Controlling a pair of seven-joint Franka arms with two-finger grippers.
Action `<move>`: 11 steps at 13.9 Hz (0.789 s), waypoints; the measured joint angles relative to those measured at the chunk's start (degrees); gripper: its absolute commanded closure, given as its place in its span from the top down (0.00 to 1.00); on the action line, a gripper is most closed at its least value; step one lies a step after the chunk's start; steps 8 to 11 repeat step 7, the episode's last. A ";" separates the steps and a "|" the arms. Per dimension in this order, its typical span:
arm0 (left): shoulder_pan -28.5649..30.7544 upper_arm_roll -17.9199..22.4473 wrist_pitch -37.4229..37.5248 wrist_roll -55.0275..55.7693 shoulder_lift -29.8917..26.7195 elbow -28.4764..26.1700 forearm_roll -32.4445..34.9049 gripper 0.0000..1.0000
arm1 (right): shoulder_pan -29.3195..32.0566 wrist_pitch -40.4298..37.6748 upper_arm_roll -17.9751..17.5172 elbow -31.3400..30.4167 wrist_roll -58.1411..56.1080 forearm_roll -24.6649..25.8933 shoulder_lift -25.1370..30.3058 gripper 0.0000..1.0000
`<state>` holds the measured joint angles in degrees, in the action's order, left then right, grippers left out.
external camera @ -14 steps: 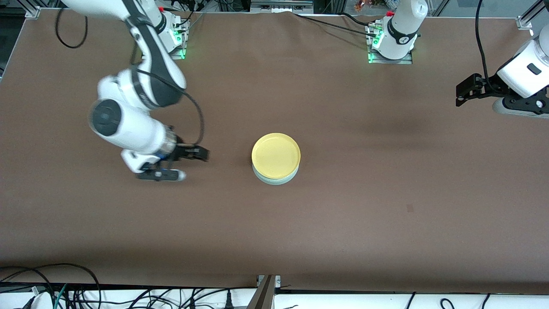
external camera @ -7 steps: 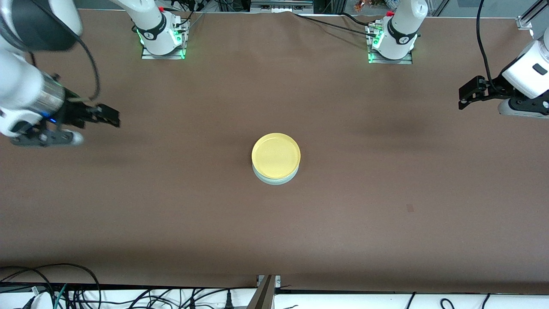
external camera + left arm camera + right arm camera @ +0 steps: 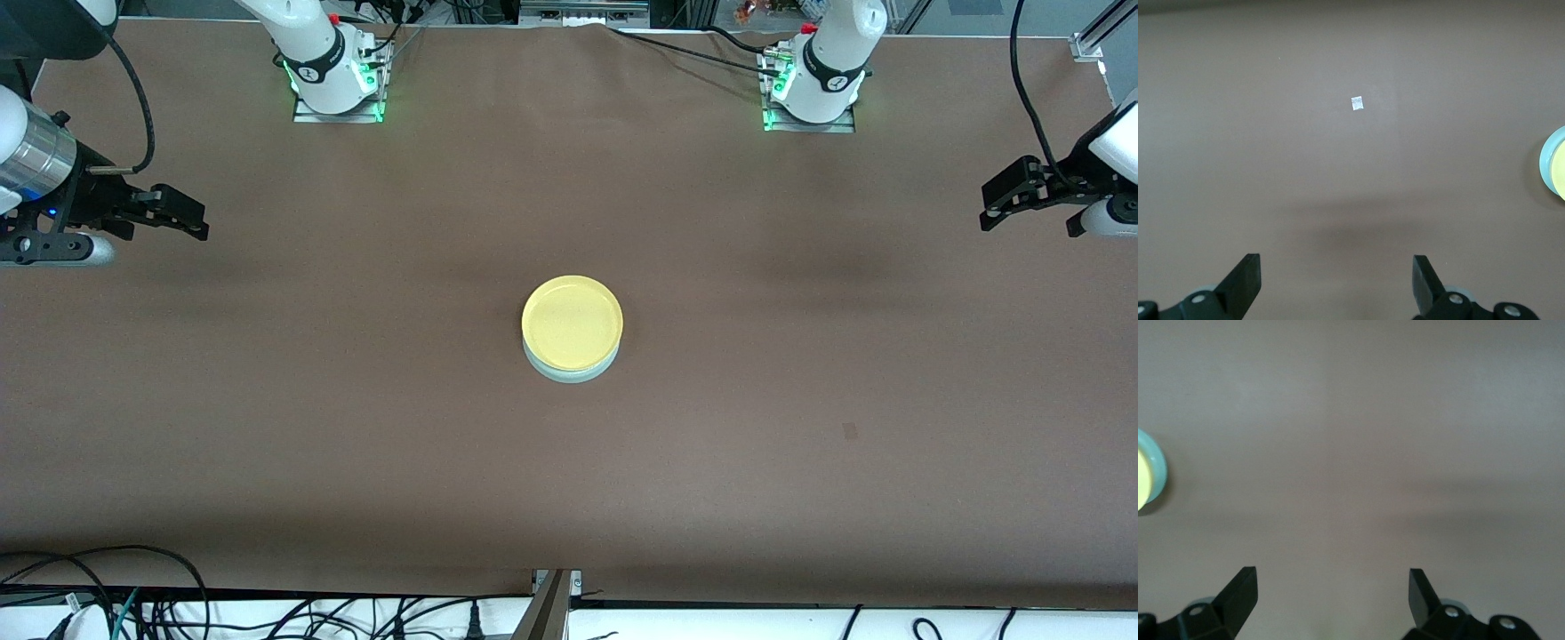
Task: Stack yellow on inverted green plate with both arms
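Note:
The yellow plate (image 3: 572,321) lies on top of the pale green plate (image 3: 569,373) at the middle of the table; only a crescent of green rim shows under it. Both wrist views catch the stack at their edge: green plate (image 3: 1547,157), yellow plate (image 3: 1559,172), green plate (image 3: 1155,473), yellow plate (image 3: 1141,483). My right gripper (image 3: 191,222) hangs open over the right arm's end of the table, holding nothing. My left gripper (image 3: 994,204) hangs open over the left arm's end, also holding nothing. The same open grippers show in their wrist views: left gripper (image 3: 1337,270), right gripper (image 3: 1333,587).
The brown table (image 3: 800,400) carries a small square mark (image 3: 850,431), seen as a pale speck (image 3: 1357,103) in the left wrist view. The arm bases (image 3: 329,80) (image 3: 811,89) stand along the table's edge farthest from the front camera. Cables lie below the near edge.
My right arm has swung away from beside the plates out to its own end of the table. My left gripper has drifted slightly farther toward its end. The plates have not moved.

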<state>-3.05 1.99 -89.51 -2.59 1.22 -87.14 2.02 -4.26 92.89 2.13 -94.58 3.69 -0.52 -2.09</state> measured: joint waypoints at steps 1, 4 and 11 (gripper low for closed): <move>0.03 0.00 0.00 0.00 0.02 0.00 0.00 1.00 | 1.28 0.66 -0.02 -0.91 -0.07 0.02 1.05 1.00; 0.01 -0.21 0.00 0.00 0.08 0.00 -0.04 1.00 | 3.01 -0.40 -0.03 -1.71 -0.34 0.02 4.04 1.00; 0.01 -0.35 0.00 0.00 0.16 0.00 -0.04 1.00 | 3.09 -1.10 -0.09 -2.43 -0.19 0.02 4.54 1.00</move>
